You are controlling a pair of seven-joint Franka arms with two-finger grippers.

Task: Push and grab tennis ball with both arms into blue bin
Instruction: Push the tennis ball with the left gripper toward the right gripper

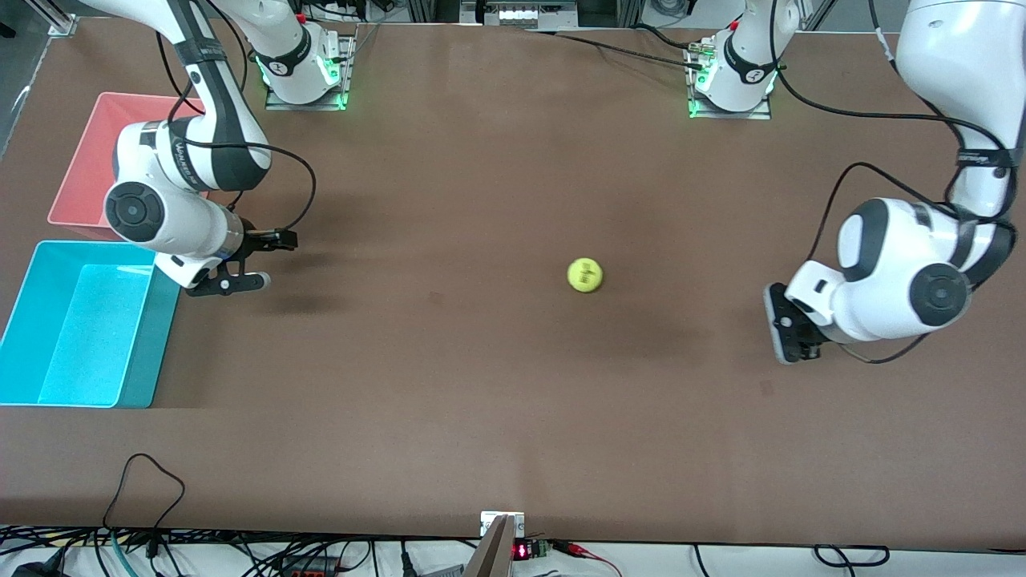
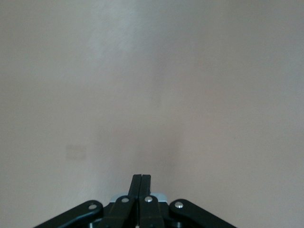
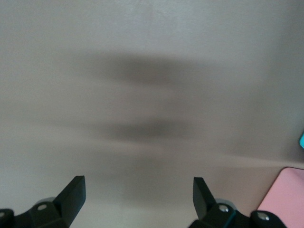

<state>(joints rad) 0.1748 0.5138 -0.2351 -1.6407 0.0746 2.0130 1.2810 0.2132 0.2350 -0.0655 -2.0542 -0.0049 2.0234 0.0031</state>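
The tennis ball (image 1: 585, 275) lies on the brown table near its middle, black lettering up. My left gripper (image 1: 777, 322) is well above the table toward the left arm's end, apart from the ball, and is shut and empty; the left wrist view shows its fingers (image 2: 141, 183) pressed together over bare table. My right gripper (image 1: 276, 259) is open and empty beside the blue bin (image 1: 136, 353), well apart from the ball; it shows open in the right wrist view (image 3: 137, 190). The ball is in neither wrist view.
A pink bin (image 1: 76, 172) stands next to the blue bin, farther from the front camera, partly under the right arm; its corner shows in the right wrist view (image 3: 285, 194). Cables run along the table's near edge (image 1: 144, 481).
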